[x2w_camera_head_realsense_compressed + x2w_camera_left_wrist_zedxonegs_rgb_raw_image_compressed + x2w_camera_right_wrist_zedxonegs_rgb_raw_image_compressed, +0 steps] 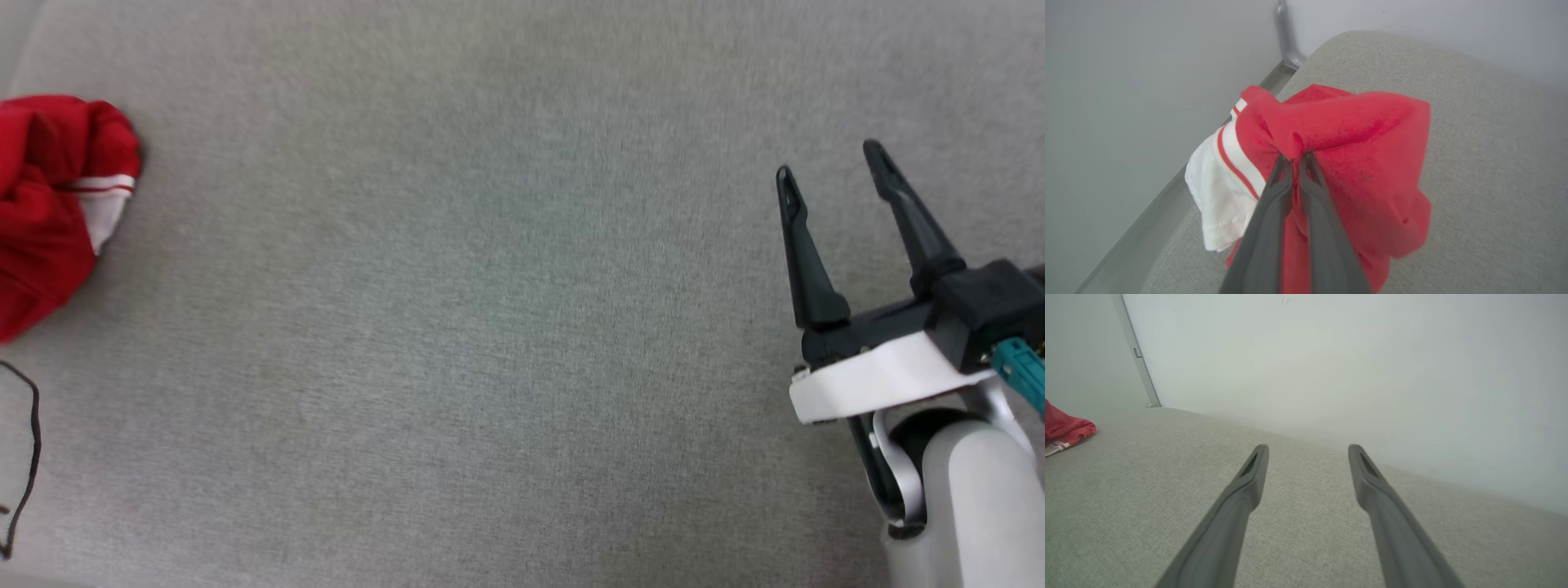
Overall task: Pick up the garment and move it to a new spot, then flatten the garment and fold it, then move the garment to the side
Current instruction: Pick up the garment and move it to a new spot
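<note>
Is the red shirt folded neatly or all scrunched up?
Scrunched up. The red shirt is bunched in crumpled folds, a white sleeve hanging out one side, with the left hand shut on a pinch of the cloth.

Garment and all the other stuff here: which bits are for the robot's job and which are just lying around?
For the job: garment, bunched up; left gripper, shut on the garment; right gripper, open, holding nothing.

Just lying about: black cord; metal post by the wall.

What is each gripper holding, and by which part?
Left gripper pinches the garment by a bunched fold of red fabric; right gripper is open, holding nothing.
</note>
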### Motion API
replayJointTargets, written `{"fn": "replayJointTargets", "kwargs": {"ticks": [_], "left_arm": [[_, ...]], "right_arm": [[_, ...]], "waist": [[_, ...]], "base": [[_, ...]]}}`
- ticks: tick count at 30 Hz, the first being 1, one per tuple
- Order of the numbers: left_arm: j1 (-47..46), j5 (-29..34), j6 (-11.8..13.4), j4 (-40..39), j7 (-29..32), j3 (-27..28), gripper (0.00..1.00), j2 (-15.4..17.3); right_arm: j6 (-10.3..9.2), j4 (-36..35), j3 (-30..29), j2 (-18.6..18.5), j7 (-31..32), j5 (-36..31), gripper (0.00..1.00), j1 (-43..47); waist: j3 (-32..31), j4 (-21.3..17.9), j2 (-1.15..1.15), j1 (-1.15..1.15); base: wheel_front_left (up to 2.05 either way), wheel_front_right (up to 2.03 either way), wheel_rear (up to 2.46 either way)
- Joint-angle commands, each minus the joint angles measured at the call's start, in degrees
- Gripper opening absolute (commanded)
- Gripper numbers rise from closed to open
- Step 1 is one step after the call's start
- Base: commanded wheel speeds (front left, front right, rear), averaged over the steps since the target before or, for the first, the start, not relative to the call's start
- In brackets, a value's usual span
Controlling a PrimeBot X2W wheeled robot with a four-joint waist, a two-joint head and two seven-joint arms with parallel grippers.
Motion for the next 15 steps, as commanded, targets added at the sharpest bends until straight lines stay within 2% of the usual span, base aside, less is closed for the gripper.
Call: {"fn": "replayJointTargets", "kwargs": {"ticks": [1, 8, 15], "left_arm": [[-0.76, 0.61, -0.31, -0.40, -1.82, -0.22, 0.00, -0.12], [-2.35, 4.51, -0.41, -2.36, -16.40, -2.83, 0.00, -0.77], [-3.83, 6.69, -0.35, -5.50, -21.55, -5.99, 0.00, -2.83]], "right_arm": [[-0.02, 0.13, -0.20, 0.03, -0.24, 0.58, 1.00, 1.16], [-0.02, 0.36, -1.54, 0.03, -0.24, 2.34, 1.00, 5.17], [-0.02, -0.52, -2.71, 0.03, 0.66, 3.55, 1.00, 8.83]], "waist": [[-3.20, 0.46, 0.00, -0.01], [-11.07, 0.02, 0.00, -0.01], [-16.84, -2.85, 0.00, -0.01]], "base": [[0.00, 0.00, 0.00], [0.00, 0.00, 0.00], [0.00, 0.00, 0.00]]}}
